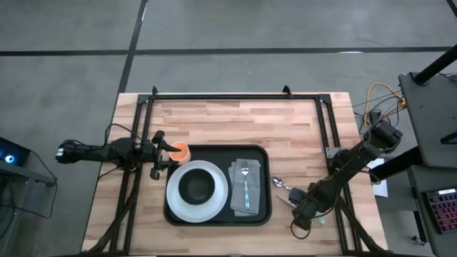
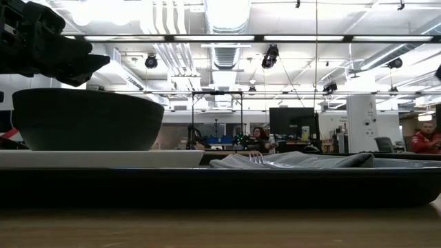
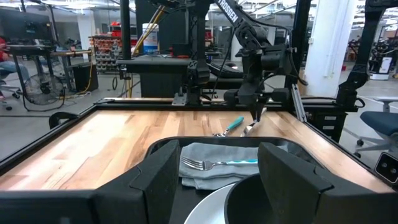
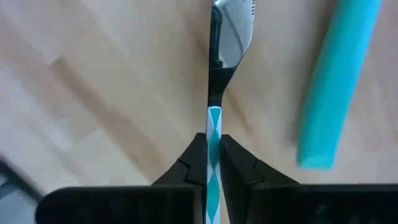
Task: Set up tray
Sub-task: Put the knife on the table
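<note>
The black tray [image 1: 214, 152] lies mid-table and carries a white plate [image 1: 218, 204] with a dark bowl [image 1: 196, 187] on it. Beside the plate a grey napkin [image 1: 254, 203] lies with a fork [image 1: 245, 182] on top. An orange cup [image 1: 181, 151] stands at the tray's far left corner. My left gripper [image 1: 163, 155] is open just left of the cup; in the low view it hangs raised [image 2: 48, 48] above the bowl [image 2: 86, 120]. My right gripper [image 1: 298, 208] is shut on a knife [image 4: 233, 22], right of the tray. My right gripper [image 4: 213, 140] pinches the knife's teal-and-white handle [image 4: 213, 121] between its two fingers, which come from above, pointing down. The handle runs across the fingers and the serrated blade sticks out to one side, close to the wooden table. Whether the blade tip touches the table I cannot tell.
A teal-handled spoon [image 1: 280, 183] lies on the wood close beside the knife, its handle [image 4: 336, 81] just clear of my right fingers. A black metal frame [image 1: 235, 96] borders the table. Bare wood runs along the far side and left of the tray.
</note>
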Tool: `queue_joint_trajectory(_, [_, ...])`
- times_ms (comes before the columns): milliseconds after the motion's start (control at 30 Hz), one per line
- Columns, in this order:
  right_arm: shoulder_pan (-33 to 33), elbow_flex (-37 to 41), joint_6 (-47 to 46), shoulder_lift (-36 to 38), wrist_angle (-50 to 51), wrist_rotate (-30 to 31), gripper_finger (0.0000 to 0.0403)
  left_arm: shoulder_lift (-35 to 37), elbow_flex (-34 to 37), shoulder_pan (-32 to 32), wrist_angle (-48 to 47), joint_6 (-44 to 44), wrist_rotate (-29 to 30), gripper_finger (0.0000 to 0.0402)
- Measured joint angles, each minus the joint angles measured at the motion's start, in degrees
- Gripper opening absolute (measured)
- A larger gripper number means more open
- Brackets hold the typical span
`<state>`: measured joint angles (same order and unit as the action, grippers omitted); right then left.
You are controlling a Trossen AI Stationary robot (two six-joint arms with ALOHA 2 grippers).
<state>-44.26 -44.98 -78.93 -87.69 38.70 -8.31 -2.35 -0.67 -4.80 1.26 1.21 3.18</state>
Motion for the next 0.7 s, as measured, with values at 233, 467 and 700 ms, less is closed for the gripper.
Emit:
queue_joint_trajectory(233, [-0.14,-1.82,-4.69,1.0,0.22,-1.7,0.0013,0.0,0.0,0.0,0.01,0.0,0.0,0.0198])
queue_joint_trajectory(467, [-0.24,-4.93,-9.89,1.08,4.86,-2.89,0.0013,0.0,0.0,0.0,0.02,0.0,0.02,0.0198])
queue_joint_trajectory(700, [-0.25,-8.19,-14.05,1.1,9.56,-2.77,0.0013,0.02,0.0,-0.01,0.01,0.0,0.01,0.0198])
